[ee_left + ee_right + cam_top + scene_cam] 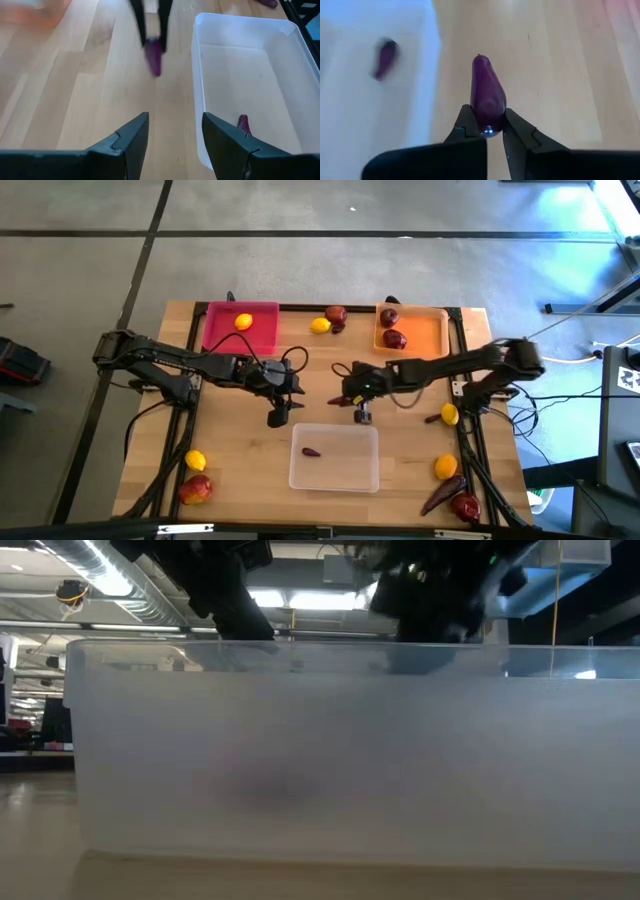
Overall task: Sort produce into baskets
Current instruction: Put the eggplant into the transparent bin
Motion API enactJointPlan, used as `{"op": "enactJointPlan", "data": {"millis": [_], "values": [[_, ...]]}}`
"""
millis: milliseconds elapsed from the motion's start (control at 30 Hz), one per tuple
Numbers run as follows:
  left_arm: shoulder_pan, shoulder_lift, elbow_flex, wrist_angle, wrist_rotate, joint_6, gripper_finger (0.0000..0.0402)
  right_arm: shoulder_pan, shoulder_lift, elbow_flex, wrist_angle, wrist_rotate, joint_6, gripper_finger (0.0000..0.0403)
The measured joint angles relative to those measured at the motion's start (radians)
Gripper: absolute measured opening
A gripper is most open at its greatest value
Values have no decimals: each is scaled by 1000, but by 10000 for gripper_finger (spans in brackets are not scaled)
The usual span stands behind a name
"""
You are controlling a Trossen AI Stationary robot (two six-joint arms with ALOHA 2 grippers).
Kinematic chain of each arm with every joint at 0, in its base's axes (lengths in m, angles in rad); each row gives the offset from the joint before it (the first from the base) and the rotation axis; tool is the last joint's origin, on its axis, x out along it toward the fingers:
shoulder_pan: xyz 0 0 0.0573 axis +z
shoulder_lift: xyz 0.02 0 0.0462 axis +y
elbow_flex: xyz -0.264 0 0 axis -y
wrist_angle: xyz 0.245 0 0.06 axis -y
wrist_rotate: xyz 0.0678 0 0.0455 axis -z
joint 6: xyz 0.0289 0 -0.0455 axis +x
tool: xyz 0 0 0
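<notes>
From above, the clear tray sits at the table's near edge with one purple pod inside, the right gripper just behind its far rim and the left gripper beside that rim's left corner; the pink tray and orange tray lie well behind it. At table height the clear tray's wall fills the picture. The left wrist view shows that arm's own fingers apart and empty beside the clear tray, while the right wrist view shows its fingers pinched on a purple pod over bare wood next to the tray.
</notes>
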Motion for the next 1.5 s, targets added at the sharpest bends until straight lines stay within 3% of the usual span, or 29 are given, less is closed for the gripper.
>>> {"op": "enactJointPlan", "data": {"millis": [200,500,1033,1133,1367,1500], "values": [[0,0,0,1,0,1,180,106,-98,0,-8,-13,78,23],[0,0,0,0,0,0,180,273,-66,0,17,-29,215,24],[0,0,-1,7,0,-7,180,313,119,0,9,-25,341,26],[0,0,-1,7,0,-6,180,313,120,0,-2,-29,370,45],[0,0,-1,7,0,-6,180,313,120,0,-36,-37,375,142],[0,0,-1,7,0,-6,180,310,96,0,-45,-45,361,177]]}}
